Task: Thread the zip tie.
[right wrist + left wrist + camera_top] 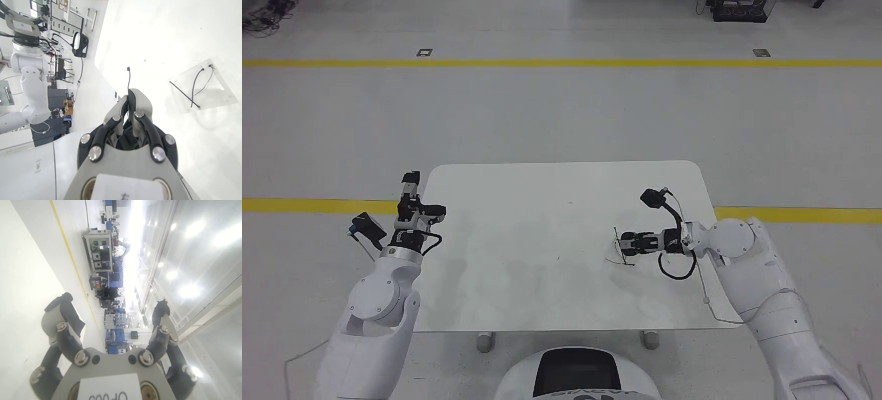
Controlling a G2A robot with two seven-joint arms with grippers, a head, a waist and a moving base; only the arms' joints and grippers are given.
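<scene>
A thin black zip tie (129, 79) sticks out from between the fingers of my right gripper (129, 93), which is shut on its strap; the small square head is at the free end, above the white table (170, 37). In the top view the right gripper (628, 242) is over the table's right half. A clear plastic square (217, 94) lies flat on the table beside it, with three more black zip ties (194, 89) on it. My left gripper (113, 304) is open with nothing between its fingers. It sits at the table's left edge (414, 205), pointing away from the robot.
The table (542, 270) is bare in the middle, with rounded corners and open floor around it. A yellow floor line (802, 214) runs behind the table. The left arm (30, 85) stands far off in the right wrist view.
</scene>
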